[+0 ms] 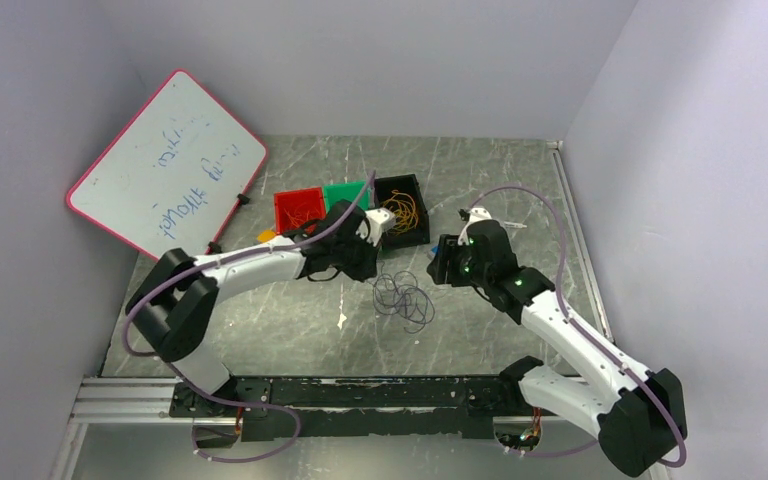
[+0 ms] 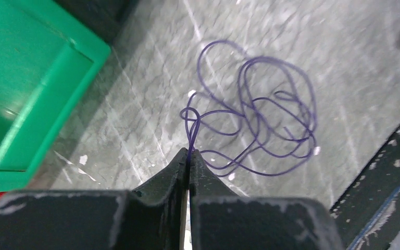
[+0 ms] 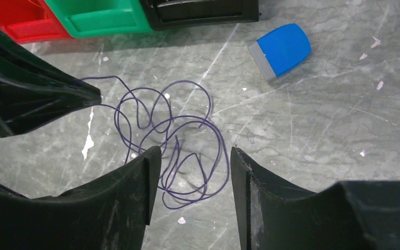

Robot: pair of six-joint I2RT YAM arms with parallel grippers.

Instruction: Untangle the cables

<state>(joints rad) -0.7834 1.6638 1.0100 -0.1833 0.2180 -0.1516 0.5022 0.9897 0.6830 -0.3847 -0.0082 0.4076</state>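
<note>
One dark purple cable (image 1: 405, 297) lies in loose tangled loops on the grey table between the two arms. My left gripper (image 1: 372, 272) is shut on one strand at the cable's left edge; in the left wrist view the strand runs from the closed fingertips (image 2: 189, 152) out to the loops (image 2: 244, 99). My right gripper (image 1: 442, 266) is open and empty just right of the cable. In the right wrist view its jaws (image 3: 195, 152) stand wide apart above the cable's near loops (image 3: 220, 138). Orange and yellow cables (image 1: 405, 212) lie in the black bin.
A red bin (image 1: 298, 210), a green bin (image 1: 345, 193) and a black bin (image 1: 402, 190) stand in a row behind the cable. A whiteboard (image 1: 167, 165) leans at the back left. A small blue block (image 3: 281, 49) lies on the table beyond the cable.
</note>
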